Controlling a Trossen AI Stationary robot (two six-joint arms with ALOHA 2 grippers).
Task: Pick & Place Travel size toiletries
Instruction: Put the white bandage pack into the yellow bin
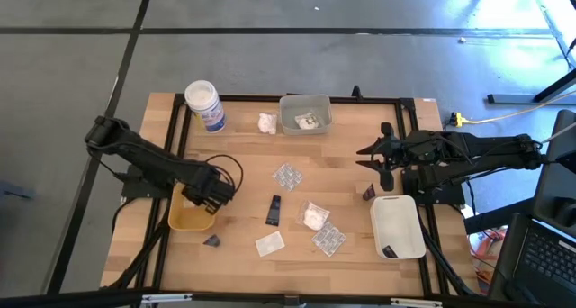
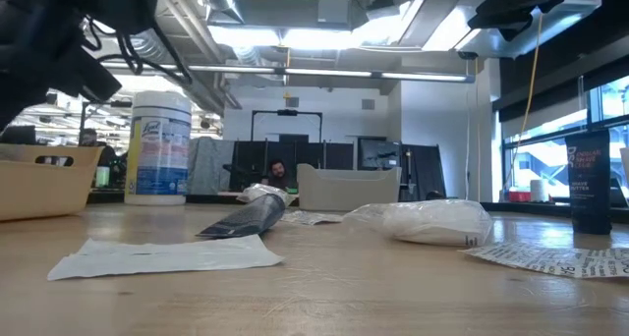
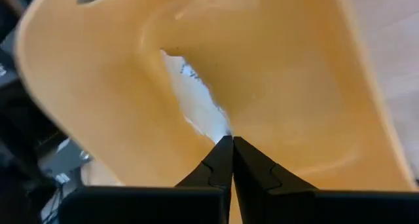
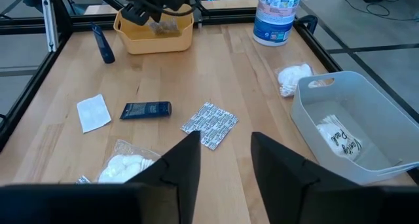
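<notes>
My left gripper (image 3: pixel 230 140) points down into the yellow tray (image 1: pixel 184 221) at the table's left, shut on a flat white sachet (image 3: pixel 193 96). My right gripper (image 4: pixel 226 152) hovers open above the table's right side, nothing between its fingers. Loose toiletries lie on the wood between the arms: a dark tube (image 1: pixel 274 209), blister packs (image 1: pixel 288 175) (image 1: pixel 328 240), a white packet in clear wrap (image 1: pixel 313 215), a white square sachet (image 1: pixel 269 244), a lumpy white packet (image 1: pixel 266 122) and two more dark tubes standing upright. My left gripper pinches the white sachet by one end (image 3: pixel 221 129), right at the fingertips (image 3: pixel 219 160). The fingers come from above, pointing down. The sachet hangs below them inside the yellow tray; I cannot tell whether its far end touches the tray.
A big white jar with a blue label (image 1: pixel 203 104) stands at the far left. A grey tray (image 1: pixel 304 113) holding a packet sits at the far middle, a white tray (image 1: pixel 398 225) at the near right. Black frame rails (image 1: pixel 180 137) border the table.
</notes>
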